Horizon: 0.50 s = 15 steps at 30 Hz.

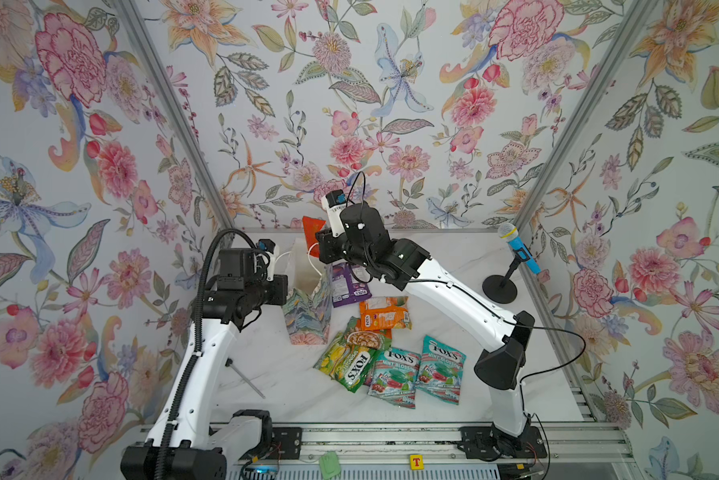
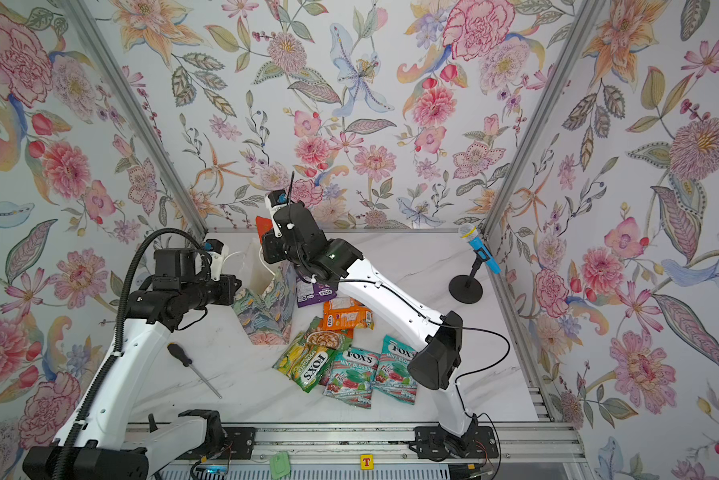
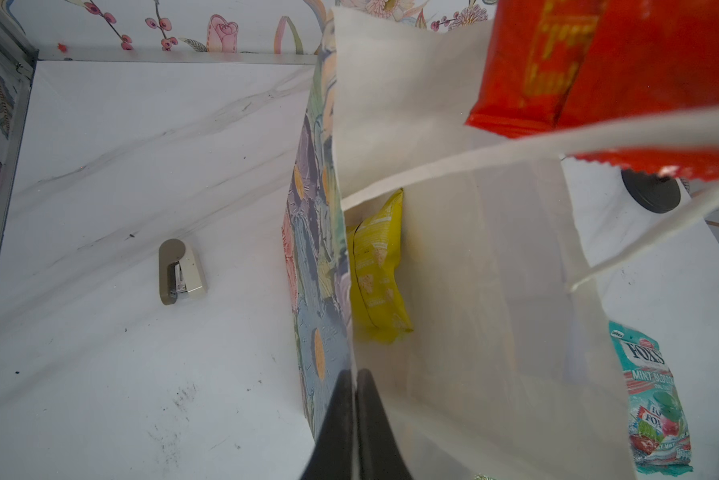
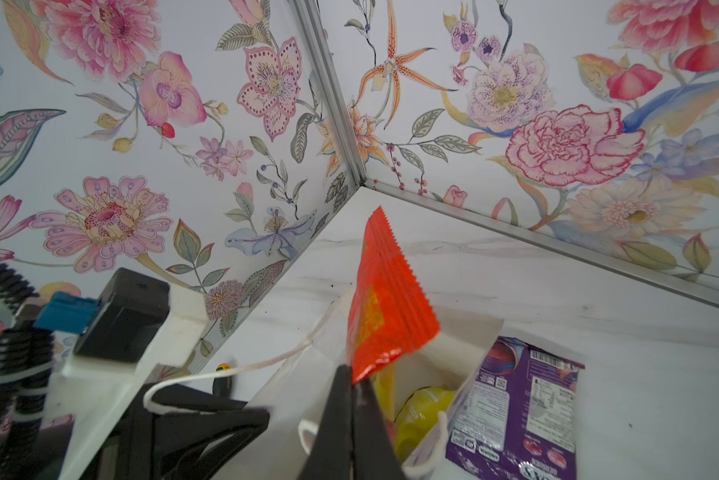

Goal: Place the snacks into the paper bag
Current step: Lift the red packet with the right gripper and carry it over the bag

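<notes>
Red pouch [image 4: 391,307] in right fingers [image 4: 334,419] — just above open paper bag [image 1: 307,311]

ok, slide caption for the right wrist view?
Right fingers pinch an orange-red pouch over the open paper bag, yellow pouch already inside.

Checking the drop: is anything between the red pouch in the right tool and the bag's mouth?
Only a cord handle, looping across part of the open mouth near the lower edge of the red pouch. The left tool pinches the bag rim.
</notes>
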Each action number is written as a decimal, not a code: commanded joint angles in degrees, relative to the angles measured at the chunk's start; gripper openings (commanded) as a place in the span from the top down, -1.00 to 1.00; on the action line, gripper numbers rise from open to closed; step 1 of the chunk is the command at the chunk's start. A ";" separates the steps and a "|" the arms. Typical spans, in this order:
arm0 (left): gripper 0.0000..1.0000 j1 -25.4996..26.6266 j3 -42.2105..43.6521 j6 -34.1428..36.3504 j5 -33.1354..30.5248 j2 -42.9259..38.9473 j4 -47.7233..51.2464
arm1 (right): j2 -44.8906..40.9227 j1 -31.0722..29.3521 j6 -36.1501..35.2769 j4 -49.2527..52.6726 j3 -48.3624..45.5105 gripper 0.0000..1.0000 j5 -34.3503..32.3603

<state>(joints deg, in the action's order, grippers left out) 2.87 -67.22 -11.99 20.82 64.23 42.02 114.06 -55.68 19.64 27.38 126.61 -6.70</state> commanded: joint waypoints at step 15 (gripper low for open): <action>0.89 -0.76 0.60 -1.18 0.63 -0.11 -0.01 | -3.09 -2.13 -0.30 -0.04 -3.48 1.00 1.85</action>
<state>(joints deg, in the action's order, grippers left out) 2.87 -67.22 -12.45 20.82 64.23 41.89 111.22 -57.28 19.68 27.68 122.91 -5.67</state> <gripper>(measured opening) 0.055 0.047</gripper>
